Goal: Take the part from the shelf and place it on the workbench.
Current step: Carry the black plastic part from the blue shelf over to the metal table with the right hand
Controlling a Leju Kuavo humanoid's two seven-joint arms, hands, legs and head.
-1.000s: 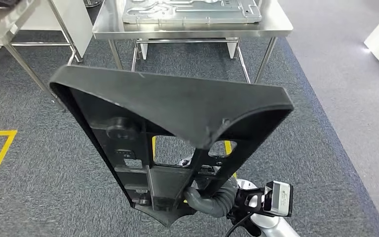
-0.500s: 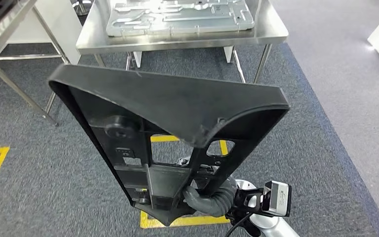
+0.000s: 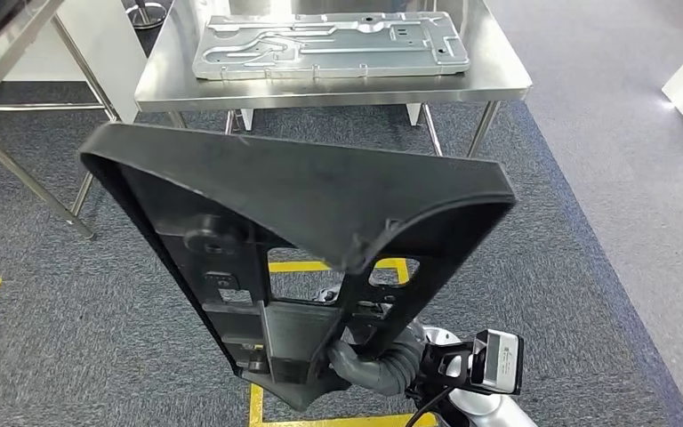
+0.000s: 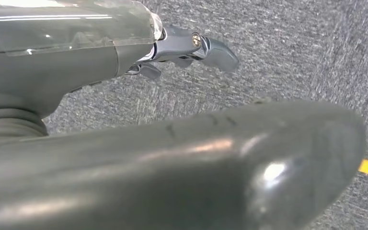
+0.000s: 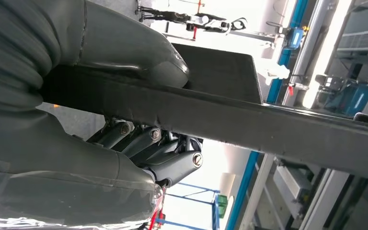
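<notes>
— What have you got?
— My right hand (image 3: pixel 369 356) grips the big black moulded plastic panel (image 3: pixel 293 231) by its lower rib, upright before me; my left hand (image 4: pixel 191 48) hangs holding nothing
— And next?
— I'd keep it level and lay it beside the grey metal plate (image 3: pixel 329 44) on the steel surface (image 3: pixel 338 89) ahead

Grey ribbed right hand (image 3: pixel 369 363) cover, dark screw-jointed fingers (image 5: pixel 172 165) — silver arm.

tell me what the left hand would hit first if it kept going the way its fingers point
Most likely the grey carpet: in the left wrist view the left hand hangs empty, and beyond its fingers lies bare floor. Depth is unclear, so how soon cannot be told.
</notes>
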